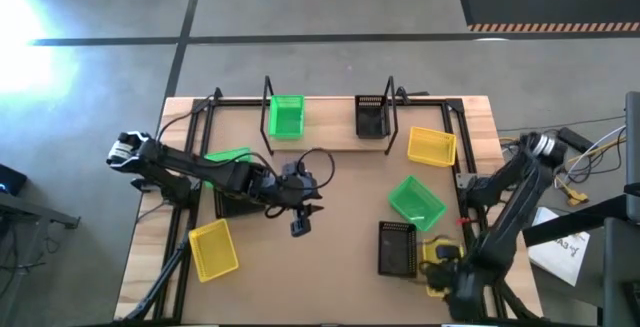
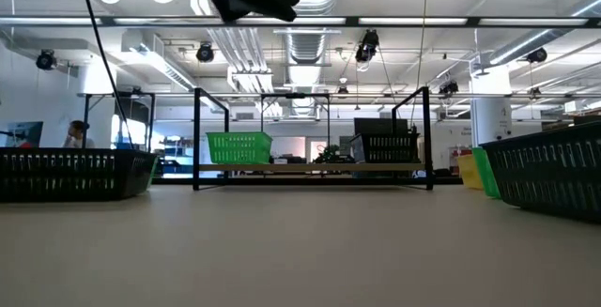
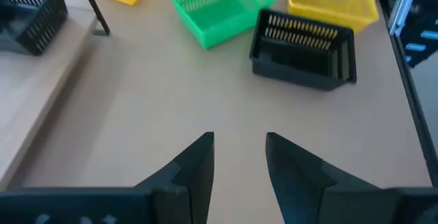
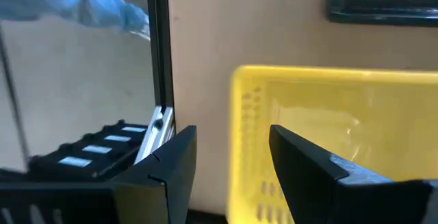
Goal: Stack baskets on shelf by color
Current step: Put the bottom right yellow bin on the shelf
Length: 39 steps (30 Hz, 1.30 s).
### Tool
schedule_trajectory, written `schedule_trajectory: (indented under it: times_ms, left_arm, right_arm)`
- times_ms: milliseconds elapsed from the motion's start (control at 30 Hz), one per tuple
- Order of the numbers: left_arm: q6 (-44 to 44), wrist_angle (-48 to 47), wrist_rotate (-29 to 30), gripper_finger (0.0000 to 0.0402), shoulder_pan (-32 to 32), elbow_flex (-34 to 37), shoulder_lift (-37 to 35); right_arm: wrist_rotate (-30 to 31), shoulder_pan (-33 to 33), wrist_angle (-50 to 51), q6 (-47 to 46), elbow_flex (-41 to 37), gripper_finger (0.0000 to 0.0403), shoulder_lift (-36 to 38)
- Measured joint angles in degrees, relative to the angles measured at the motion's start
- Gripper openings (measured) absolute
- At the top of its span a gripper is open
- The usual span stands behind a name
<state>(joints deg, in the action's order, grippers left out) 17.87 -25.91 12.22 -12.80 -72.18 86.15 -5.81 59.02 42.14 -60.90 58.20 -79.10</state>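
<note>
The left jaws (image 1: 302,225) hang released and empty over bare surface (image 1: 340,182) near the middle, clear board ahead of them up to a green basket (image 3: 217,8), a black basket (image 3: 303,48) and a yellow basket (image 3: 333,1). The right jaws (image 1: 437,277) sit at the surface's near right corner, parted with nothing between them, straddling the rim of that yellow basket (image 4: 335,142) just beside the black frame rail at the right edge.

The shelf (image 1: 330,127) lies along the far edge; one green basket (image 1: 286,115) and one black basket (image 1: 371,117) stand on it, well apart. Counted from above: three green, three yellow, three black, one black largely hidden under the left arm. A yellow basket (image 1: 213,248) rests toward the near left corner, another (image 1: 432,147) near the shelf's right end.

No writing can be read
</note>
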Motion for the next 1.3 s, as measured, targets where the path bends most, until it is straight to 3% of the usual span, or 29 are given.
schedule_trajectory:
  times_ms: [133, 300, 500, 700, 1033, 1300]
  left_arm:
    - [0.0, 0.0, -1.4, 0.0116, -0.7, 1.1, 0.0]
    - [-0.2, -0.1, -1.7, 0.0116, -1.1, 1.2, 0.0]
    - [-2.3, 0.0, -2.7, 0.0116, -1.1, -0.5, -0.5]
    - [-3.5, -0.1, -5.9, 0.0116, -1.4, -1.1, -4.5]
    - [-6.1, 0.0, -5.9, 0.0116, -2.8, -0.6, -18.0]
    - [-6.8, -0.3, -5.9, 0.0116, -4.9, 2.1, -26.6]
  right_arm:
    - [-0.7, 0.9, 2.3, 0.0, 5.2, 0.0176, -8.7]
    - [0.0, 1.5, 12.4, -1.1, 11.8, 0.0167, -17.8]
    - [-0.8, 2.0, 17.5, -2.0, 15.7, 0.0099, -23.2]
    - [-3.5, 1.9, 18.8, -4.7, 18.9, 0.0016, -22.5]
    - [-6.8, -5.3, 30.5, -4.5, 30.9, 0.0009, -15.4]
    - [-8.5, -20.5, 27.9, 2.4, 40.4, 0.0009, -10.8]
